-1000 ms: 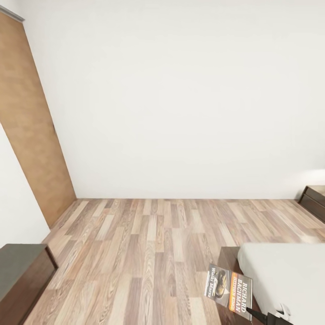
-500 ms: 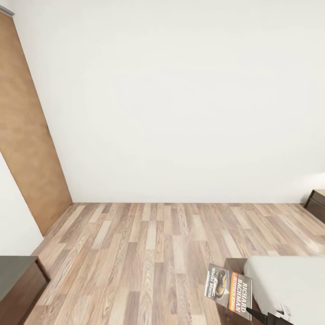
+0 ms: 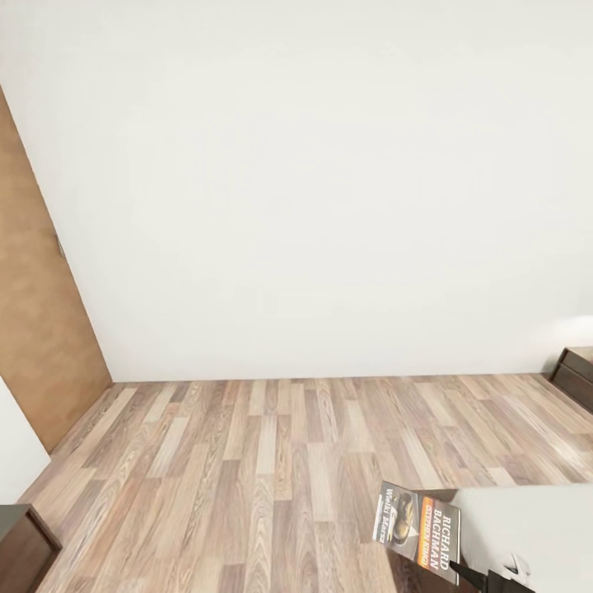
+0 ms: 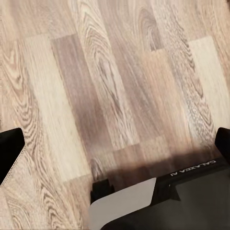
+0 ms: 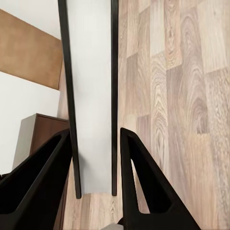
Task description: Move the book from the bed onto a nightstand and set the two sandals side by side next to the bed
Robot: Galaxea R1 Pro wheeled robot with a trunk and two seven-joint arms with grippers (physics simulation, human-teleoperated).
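We carry the thin grey-and-orange paperback book point(image 3: 417, 534), pinched in our right gripper point(image 5: 96, 158), and probably need the dark-brown wooden nightstand point(image 3: 574, 375) next; our left gripper point(image 4: 115, 148) is spread open.

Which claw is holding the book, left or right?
The right claw: its fingers clamp the book, seen edge-on between them. The left claw hangs open over the floor, holding nothing.

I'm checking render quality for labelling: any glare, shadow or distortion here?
Head view: wide-angle, the door leans; bright glow on the wall's right edge; the book title is sharp. Left wrist view: soft shadow on the floor. Right wrist view: crisp, the right pincer straddles the book edge-on.
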